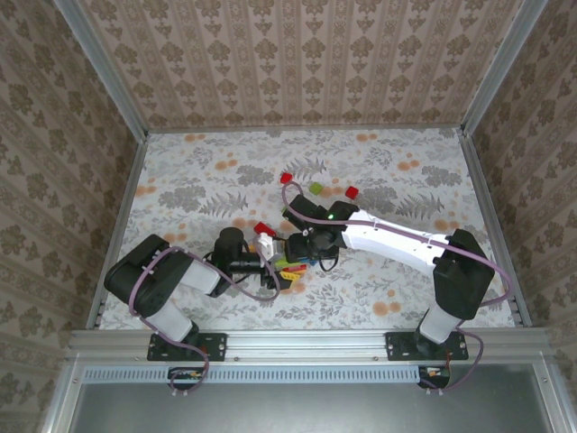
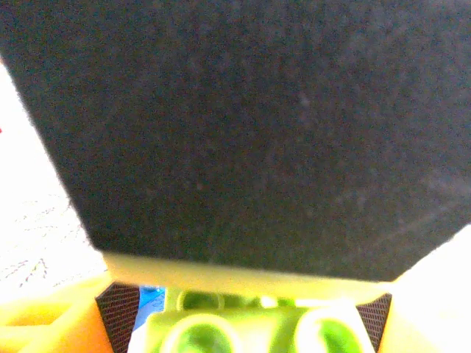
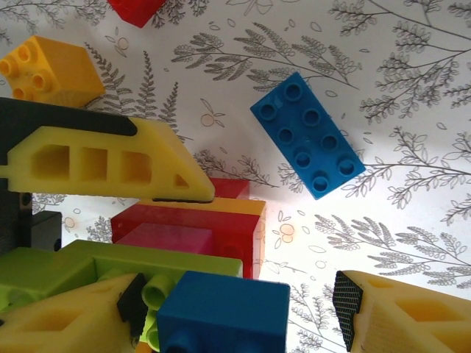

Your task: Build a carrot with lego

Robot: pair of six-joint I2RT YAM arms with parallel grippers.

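Note:
A stack of lego [image 1: 290, 265] lies mid-table between both grippers. In the right wrist view it has orange, red [image 3: 221, 228], magenta and green [image 3: 147, 259] layers, with a blue brick [image 3: 221, 312] in front. My left gripper [image 1: 274, 271] reaches in from the left, and one yellow finger [image 3: 110, 162] rests on the stack's far side. Between its pads sits a green brick [image 2: 250, 332], filling the gap of the left gripper [image 2: 246, 316]. My right gripper [image 1: 303, 245] hovers over the stack. The right gripper [image 3: 239, 301] is open, and the blue brick stands clear of the right pad [image 3: 346, 301].
Loose bricks lie around: a blue oblong one [image 3: 307, 134], a yellow-orange square one [image 3: 51, 70] and a red one [image 3: 136, 9]. Farther back are a red [image 1: 286, 179], a green [image 1: 316, 188] and another red brick [image 1: 352, 191]. A dark blurred surface [image 2: 243, 125] blocks most of the left wrist view.

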